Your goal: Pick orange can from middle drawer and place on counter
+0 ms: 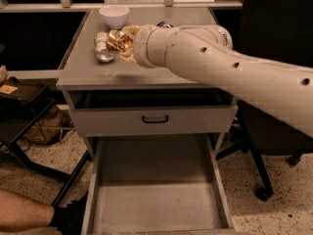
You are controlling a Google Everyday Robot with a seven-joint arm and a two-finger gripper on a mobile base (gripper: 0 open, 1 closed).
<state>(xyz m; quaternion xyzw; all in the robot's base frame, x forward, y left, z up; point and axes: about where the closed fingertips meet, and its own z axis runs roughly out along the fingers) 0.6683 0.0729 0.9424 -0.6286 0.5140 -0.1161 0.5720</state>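
Our gripper (121,43) grips the orange can (116,38) over the counter's (146,77) back-left corner, just beside a silver can (102,49); the middle drawer (156,204) hangs open below; we judge that lowering carelessly could knock the silver can toward the left edge.

Orange can (116,39) was bumpy, shiny metal, gripped by the smooth cream end effector (121,43) above the matt grey table (146,75), silver can (103,52) just beside it was glossy
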